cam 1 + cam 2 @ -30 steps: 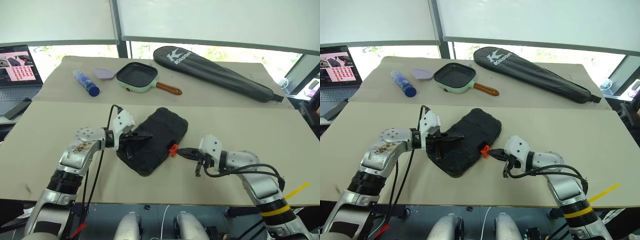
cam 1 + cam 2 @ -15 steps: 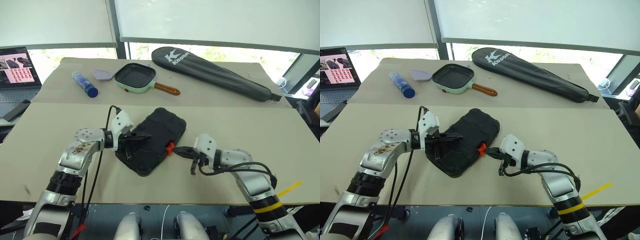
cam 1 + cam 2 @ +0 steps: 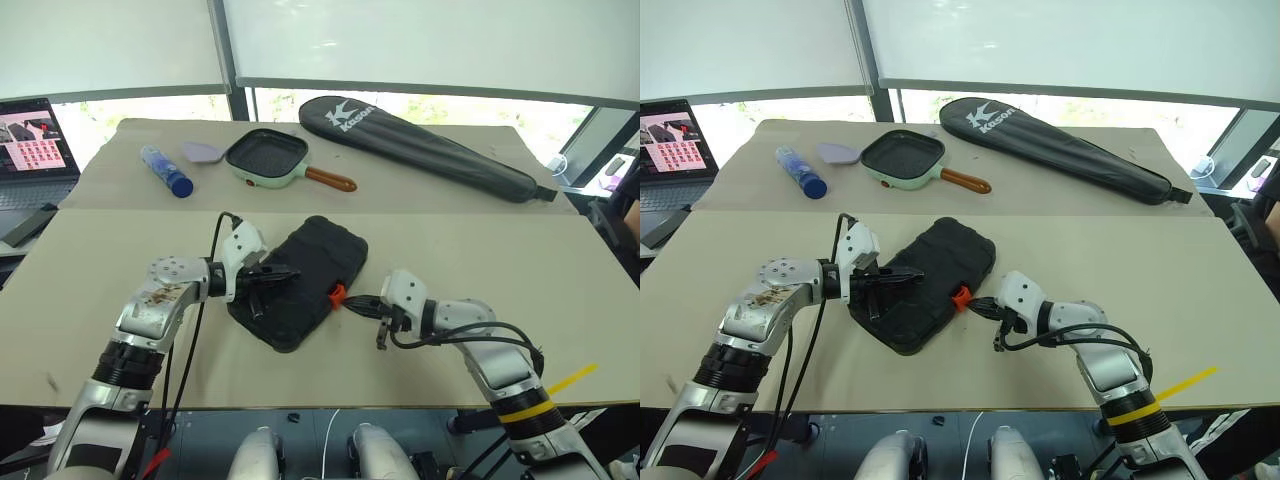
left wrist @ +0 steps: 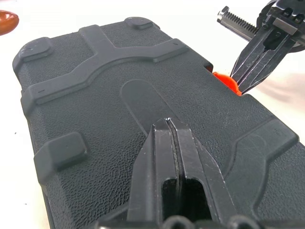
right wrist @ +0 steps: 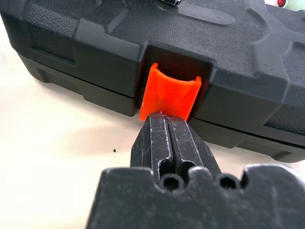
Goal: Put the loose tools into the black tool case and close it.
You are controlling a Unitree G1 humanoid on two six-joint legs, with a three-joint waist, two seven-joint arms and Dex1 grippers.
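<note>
On racket bag [image 3: 430, 150]: white "K" logo, "Kason" lettering.

Black tool case [image 3: 928, 283] lies closed, set diagonally near the front edge of the table [image 3: 1200, 300], about mid-width. Orange latch [image 3: 960, 297] on its right side. Left gripper [image 3: 902, 277], fingers together, over the case lid. Right gripper [image 3: 978, 303], fingers together, tips at the latch. Toward the far edge: blue bottle [image 3: 800, 171], green square pan [image 3: 905, 157] with brown handle, long black racket bag [image 3: 1065, 147]. Laptop [image 3: 665, 140] off the far left corner.
</note>
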